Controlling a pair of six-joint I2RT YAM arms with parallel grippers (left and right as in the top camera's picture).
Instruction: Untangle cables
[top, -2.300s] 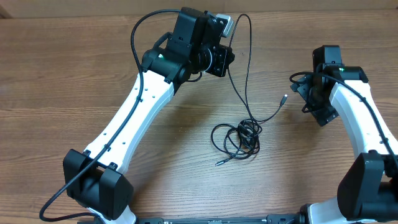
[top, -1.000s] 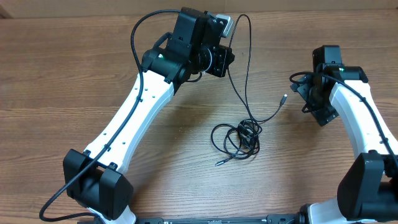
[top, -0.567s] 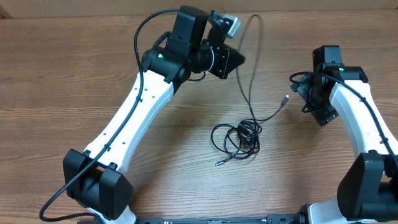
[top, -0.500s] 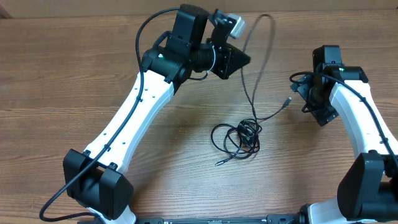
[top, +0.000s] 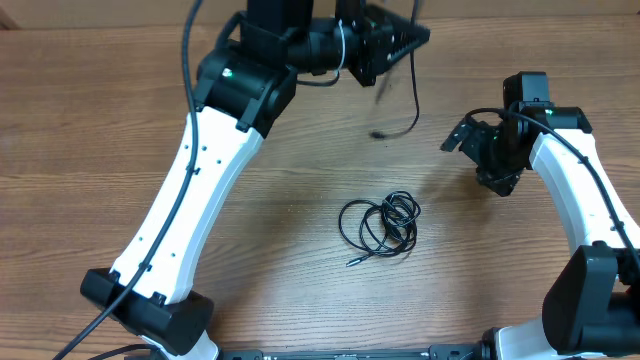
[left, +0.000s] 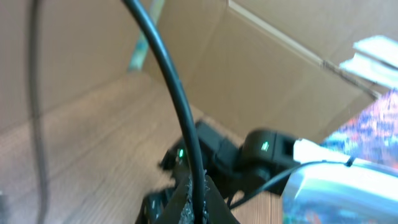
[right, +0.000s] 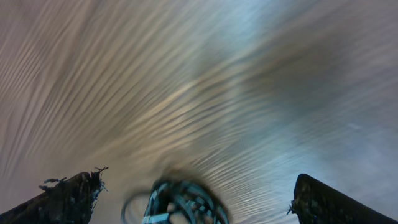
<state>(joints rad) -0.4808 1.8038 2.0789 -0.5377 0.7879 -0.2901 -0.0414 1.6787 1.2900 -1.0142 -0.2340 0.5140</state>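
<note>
A small coil of thin black cables (top: 380, 225) lies on the wooden table (top: 80, 130), with one plug end (top: 351, 262) sticking out at its lower left. My left gripper (top: 415, 38) is raised at the top of the overhead view, shut on a single black cable (left: 186, 130). That cable (top: 415, 100) hangs blurred below it, clear of the coil. My right gripper (top: 470, 158) is open to the right of the coil and holds nothing. In the right wrist view the coil (right: 180, 202) shows blurred between the spread fingers (right: 68, 199).
Thicker black arm cables run along both arms (top: 190, 60). Cardboard panels (left: 267, 81) stand behind the table in the left wrist view, where the right arm (left: 261, 149) also shows. Bare wood surrounds the coil.
My left arm has risen and swung right, lifting the long cable off the table and away from the coil. The right gripper has turned and shifted a little left. The coil stayed put.
</note>
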